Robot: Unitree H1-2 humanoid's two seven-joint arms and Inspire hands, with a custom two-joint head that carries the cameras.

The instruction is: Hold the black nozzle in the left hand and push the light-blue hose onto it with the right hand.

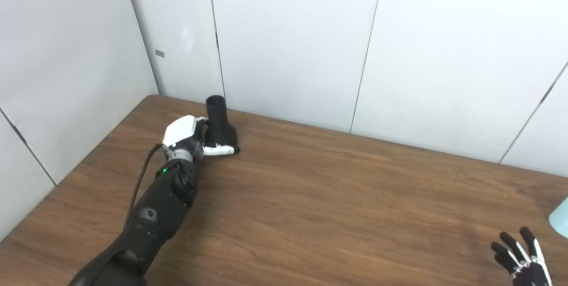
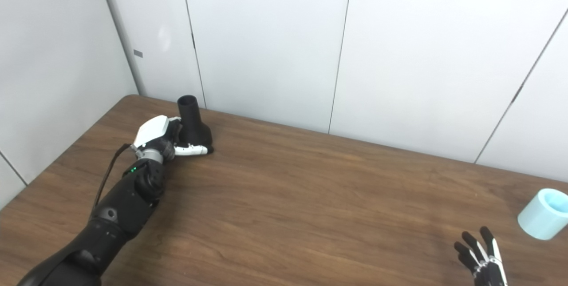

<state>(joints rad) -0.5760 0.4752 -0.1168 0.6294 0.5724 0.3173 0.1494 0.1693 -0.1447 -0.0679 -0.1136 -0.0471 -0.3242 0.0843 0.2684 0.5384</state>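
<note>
The black nozzle (image 1: 219, 122) stands upright on the wooden table (image 1: 337, 197) near the far left corner, narrow neck up. My left hand (image 1: 188, 137) is wrapped around its wide base, thumb across the front and fingers hidden behind it. The light-blue hose (image 2: 543, 213), a short open tube, stands on the table at the far right; in the left eye view only its edge (image 1: 561, 223) shows. My right hand (image 2: 481, 257) is at the bottom right, fingers spread and empty, a little left of and nearer than the hose.
White wall panels (image 1: 288, 37) stand close behind the table and along its left side. The nozzle is close to the back wall.
</note>
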